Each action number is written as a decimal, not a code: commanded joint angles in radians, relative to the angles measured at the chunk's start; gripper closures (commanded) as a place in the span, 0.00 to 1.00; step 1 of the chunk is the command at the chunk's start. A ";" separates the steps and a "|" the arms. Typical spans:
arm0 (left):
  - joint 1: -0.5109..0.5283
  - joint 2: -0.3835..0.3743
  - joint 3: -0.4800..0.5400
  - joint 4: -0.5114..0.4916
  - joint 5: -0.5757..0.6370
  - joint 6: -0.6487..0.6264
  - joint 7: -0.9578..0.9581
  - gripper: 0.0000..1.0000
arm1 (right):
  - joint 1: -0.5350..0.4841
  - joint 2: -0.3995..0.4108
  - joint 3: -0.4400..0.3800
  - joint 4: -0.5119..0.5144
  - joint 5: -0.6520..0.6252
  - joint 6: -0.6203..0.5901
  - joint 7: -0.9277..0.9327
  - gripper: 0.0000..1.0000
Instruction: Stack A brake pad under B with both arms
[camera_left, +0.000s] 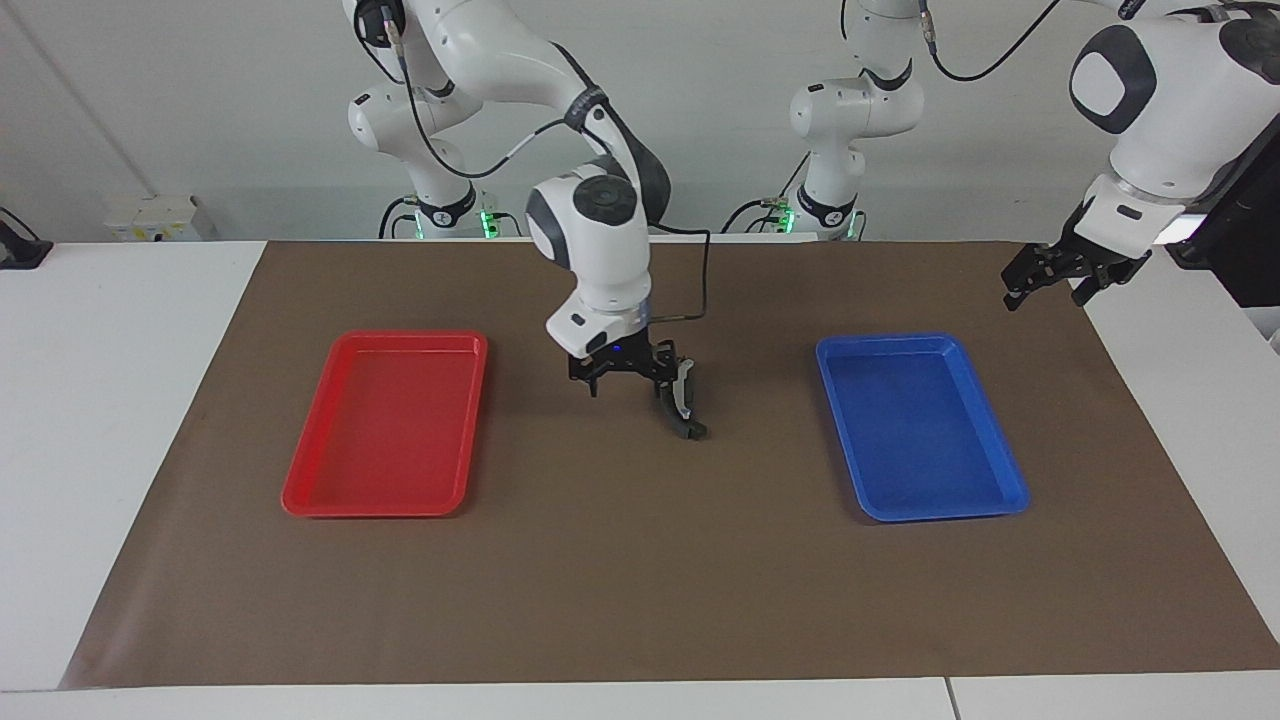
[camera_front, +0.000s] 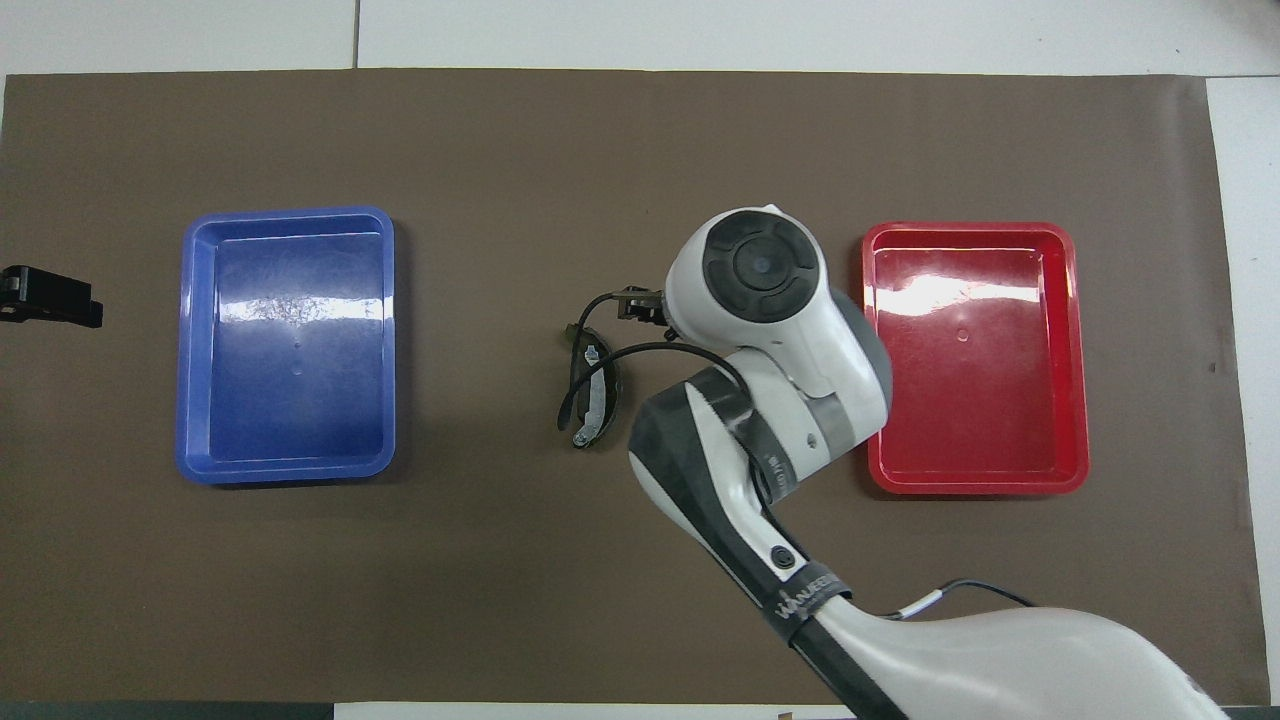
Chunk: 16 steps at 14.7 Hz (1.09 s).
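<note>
Where the brown mat (camera_left: 600, 580) runs toward the right arm's end of the table, a red tray (camera_left: 385, 505) lies flat on it. Next along, the right gripper (camera_left: 625, 378) hangs well above bare mat between that tray and the middle of the table. Its fingers are spread wide and nothing sits between them. In the overhead view the white wrist covers most of it, and only a dark edge of the gripper (camera_front: 640, 303) shows.

B (camera_left: 683, 402) lies on the mat below and beside this claw, toward the left arm's end of the table. It is not between the fingers. From overhead, B (camera_front: 590, 385) is a curved crescent with its silver-grey inner face up, and its long axis runs away from the robots. A dark shape shows along its edge and under it. Whether that is the A brake pad cannot be told. From overhead, the claw's closer finger shows close to the end of B that is farther from the robots, and they look apart.

The blue tray (camera_left: 920, 505) comes next. Last, the left gripper (camera_left: 1058, 280) waits in the air over the mat's edge at the left arm's end, fingers apart and holding nothing.
</note>
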<state>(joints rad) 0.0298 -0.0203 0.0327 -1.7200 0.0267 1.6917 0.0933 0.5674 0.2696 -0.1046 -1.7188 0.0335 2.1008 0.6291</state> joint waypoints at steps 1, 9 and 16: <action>0.001 -0.015 0.001 -0.003 -0.002 -0.006 -0.012 0.01 | -0.082 -0.081 0.013 -0.028 -0.053 -0.074 -0.034 0.00; 0.005 -0.015 0.001 -0.003 -0.002 -0.007 -0.012 0.01 | -0.343 -0.242 0.014 -0.044 -0.080 -0.313 -0.337 0.00; 0.005 -0.015 0.001 -0.003 -0.002 -0.007 -0.012 0.01 | -0.530 -0.346 0.014 -0.094 -0.064 -0.430 -0.489 0.00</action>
<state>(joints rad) 0.0312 -0.0205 0.0355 -1.7200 0.0267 1.6918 0.0921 0.0839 -0.0314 -0.1049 -1.7828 -0.0332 1.6870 0.1757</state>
